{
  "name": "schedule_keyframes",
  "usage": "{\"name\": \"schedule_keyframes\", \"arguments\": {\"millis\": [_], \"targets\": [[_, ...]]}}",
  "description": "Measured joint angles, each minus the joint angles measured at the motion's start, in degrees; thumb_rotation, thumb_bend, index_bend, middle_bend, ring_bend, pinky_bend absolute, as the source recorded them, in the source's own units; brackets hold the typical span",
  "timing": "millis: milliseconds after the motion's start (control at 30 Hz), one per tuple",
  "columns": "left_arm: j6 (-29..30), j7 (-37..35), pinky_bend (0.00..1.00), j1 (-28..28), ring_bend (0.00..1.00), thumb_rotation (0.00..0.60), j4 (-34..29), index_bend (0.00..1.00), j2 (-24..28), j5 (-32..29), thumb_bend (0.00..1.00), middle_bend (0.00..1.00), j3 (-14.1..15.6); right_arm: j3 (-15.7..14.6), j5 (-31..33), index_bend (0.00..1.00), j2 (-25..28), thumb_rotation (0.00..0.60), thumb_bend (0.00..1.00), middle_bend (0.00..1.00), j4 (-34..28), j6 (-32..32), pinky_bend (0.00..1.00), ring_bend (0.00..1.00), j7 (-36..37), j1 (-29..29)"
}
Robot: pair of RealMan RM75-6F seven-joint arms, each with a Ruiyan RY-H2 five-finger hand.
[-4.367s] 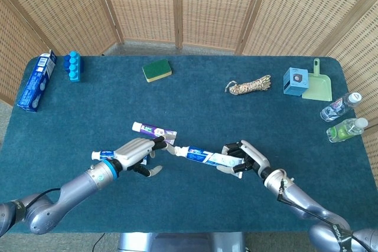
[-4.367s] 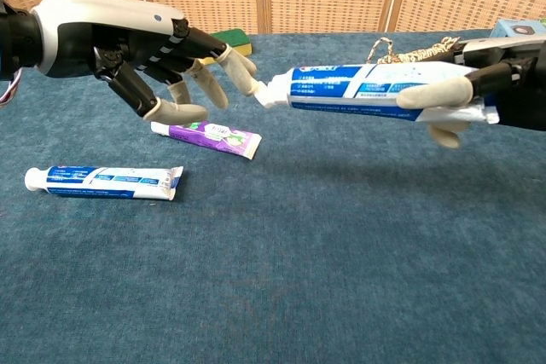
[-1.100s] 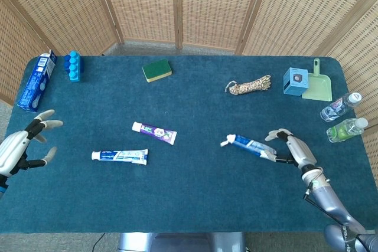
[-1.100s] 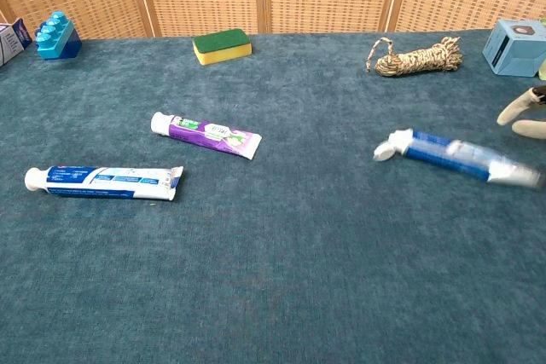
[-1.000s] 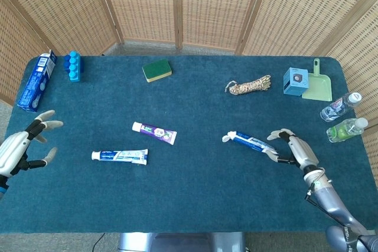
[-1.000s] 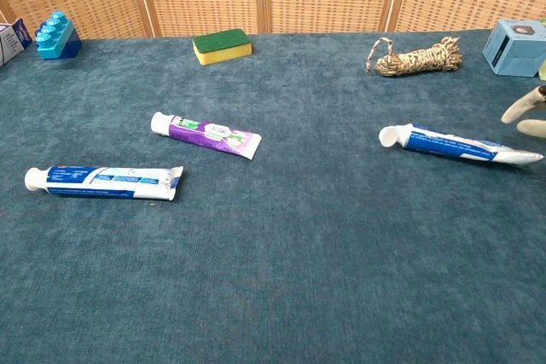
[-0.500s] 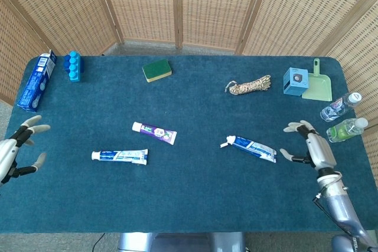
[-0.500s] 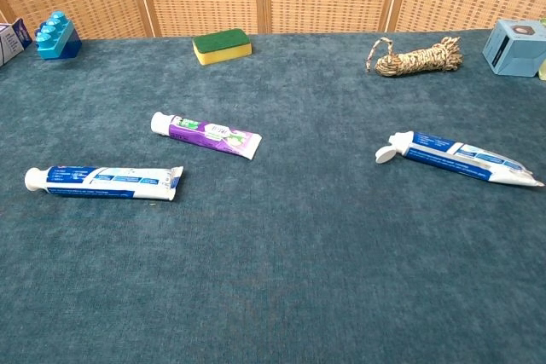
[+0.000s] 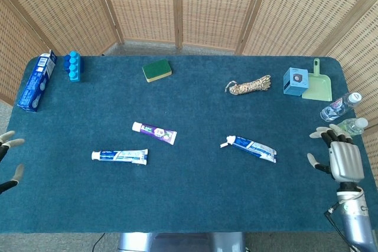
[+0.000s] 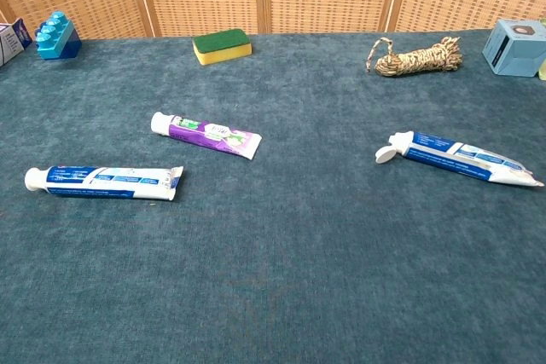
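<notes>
The table wears a dark teal, felt-like cover and fills most of both views. At its right edge, well apart from everything but two bottles, the right hand hovers back-up with its fingers spread, holding nothing. Only fingertips of the left hand show at the left border of the head view, apart and holding nothing.

A blue-and-white toothpaste tube lies right of the table's middle. It rests flat and slanted, its white flip cap open at the left end, its flattened crimped tail pointing right and near; the chest view shows a blue body with white print and a pale tail. A second blue-and-white tube lies flat on the near left, cap to the left. A shorter purple tube lies just beyond it, slanted.

Along the far side sit a blue carton, a blue block, a green-and-yellow sponge, a coil of rope, a small blue box and a green dustpan.
</notes>
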Motion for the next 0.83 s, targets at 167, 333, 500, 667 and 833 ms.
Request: {"name": "schedule_keyframes", "arguments": {"millis": [167, 333, 500, 667, 833], "targets": [[3.11, 5.59, 0.14, 1.61, 0.1, 0.6, 0.77, 0.25, -1.98, 0.91, 0.41, 0.16, -0.04, -0.91, -1.78, 0.36, 0.74, 0.6, 0.28, 0.3, -2.72, 3.06, 0.19, 0.15, -2.88, -2.09], [5.71, 10.95, 0.11, 2.92, 0.08, 0.6, 0.64, 0.25, -3.8, 2.89, 0.41, 0.16, -0.03, -1.72, -3.28, 0.36, 0.76, 0.6, 0.28, 0.3, -3.13, 4.43, 0.19, 0.15, -2.49, -3.64], [6.67, 13.83, 0.1, 3.47, 0.08, 0.6, -0.25, 0.25, -4.43, 4.1, 0.41, 0.17, -0.23, -1.77, -3.56, 0.37, 0.17, 0.6, 0.28, 0.3, -2.32, 4.17, 0.19, 0.16, -1.43, -4.18], [6.05, 15.73, 0.09, 3.36, 0.08, 0.6, -1.29, 0.25, -4.68, 4.56, 0.41, 0.16, -0.36, -1.48, -3.63, 0.37, -0.44, 0.6, 0.27, 0.3, -2.03, 3.6, 0.19, 0.16, -1.32, -4.14], [4.54, 16.68, 0.1, 2.71, 0.09, 0.6, -2.12, 0.25, -4.7, 4.5, 0.41, 0.17, -0.72, -1.31, -3.41, 0.37, -0.66, 0.6, 0.28, 0.3, -2.13, 2.83, 0.19, 0.16, -1.1, -4.19]]}}
